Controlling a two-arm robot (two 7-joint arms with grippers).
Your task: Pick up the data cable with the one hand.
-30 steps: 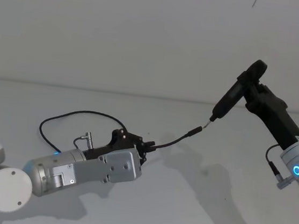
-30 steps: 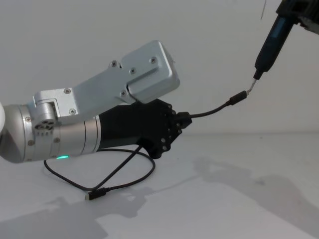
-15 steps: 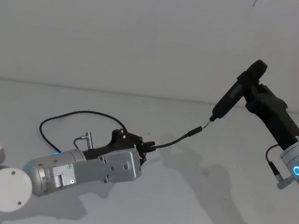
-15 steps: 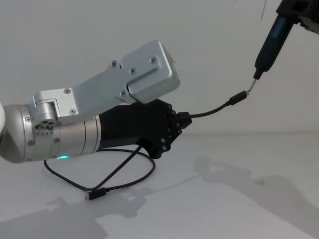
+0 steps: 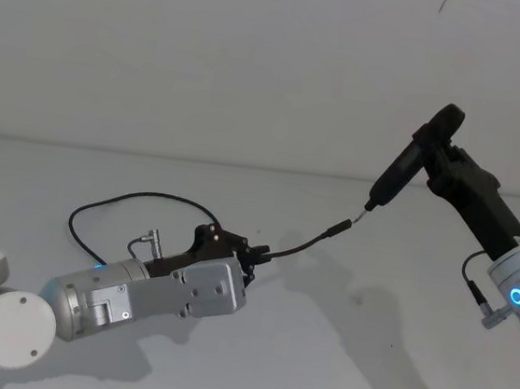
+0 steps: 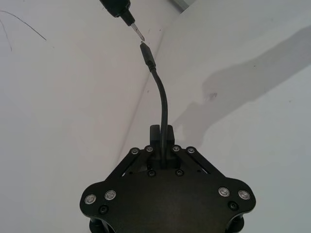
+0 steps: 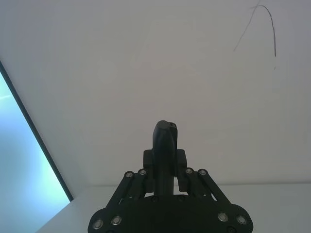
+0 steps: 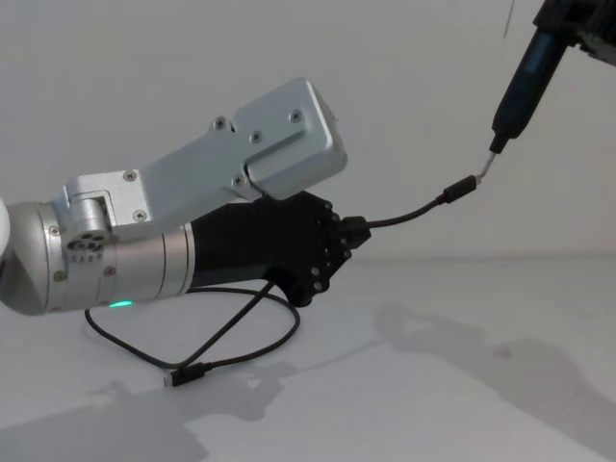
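Data cable (image 5: pixel 303 245) sits clamped in the left end effector (image 5: pixel 251 255), whose fingers are closed tight on it a short way back from its raised plug (image 5: pixel 337 229). From the grip the cord arcs up and forward through the air, and that plug ends just beside the metal tip of a dark pen-shaped tool (image 5: pixel 399 169); whether the two touch cannot be told. Behind the grip the rest of the cord loops back across the white surface (image 5: pixel 336 353), and in the chest view its other plug (image 8: pixel 185 376) lies flat on the surface below the left arm.

The right end effector (image 7: pixel 165 160) is held high at the right, its fingers closed around the body of the pen-shaped tool, which slants down toward the cable's raised plug. A blue ring light (image 5: pixel 515 297) glows on the right arm, and a green light (image 8: pixel 119 305) shows under the left arm's silver housing in the chest view.

Compared with the pictures from a second and half a second ago, nothing has visibly shifted: both arms, the cable's arc, the loop on the surface and the tool's slant all match.

No brand, label or readable writing shows on the cable, the tool or either arm.
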